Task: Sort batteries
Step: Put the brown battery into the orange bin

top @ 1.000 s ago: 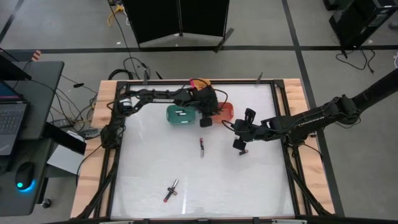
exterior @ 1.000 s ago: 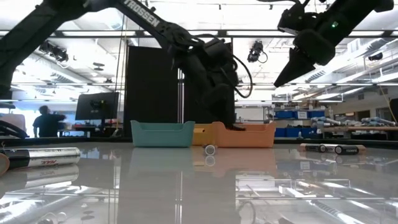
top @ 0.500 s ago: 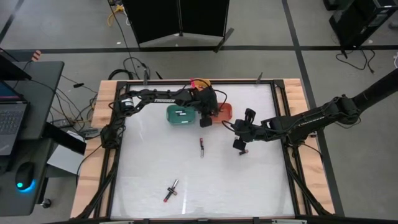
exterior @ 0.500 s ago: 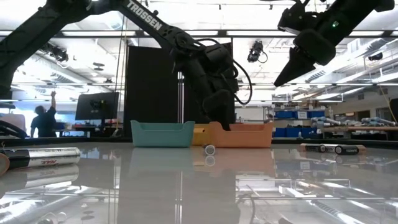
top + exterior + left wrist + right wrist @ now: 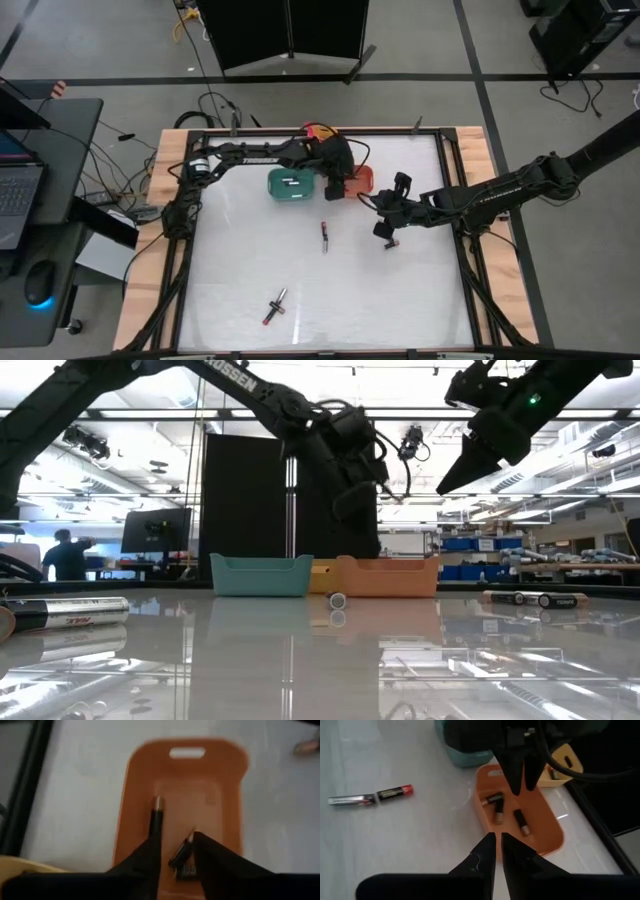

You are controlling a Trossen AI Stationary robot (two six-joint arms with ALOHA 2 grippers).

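I see the left gripper (image 5: 176, 851) hanging above the orange bin (image 5: 227, 795) at the far side of the table. Its fingers stand slightly apart with nothing between them. Directly below the fingertips, dark batteries (image 5: 158, 817) lie on the bin floor; the right wrist view shows three of them there (image 5: 495, 800).

The right gripper (image 5: 496, 840) hovers in the air over the white table (image 5: 250, 260), near the orange bin (image 5: 362, 180) and on its right side. Its fingers are almost together, with only a narrow slit between the tips, and they hold nothing.

A teal bin (image 5: 291, 184) sits beside the orange one, and a yellow bin (image 5: 568, 765) stands behind them at the table's far edge.

On the open surface, I count one battery pair (image 5: 325, 236) near the table's centre, two batteries (image 5: 392, 243) below the right gripper, and another pair (image 5: 276, 306) near the front edge, well apart from the bins.
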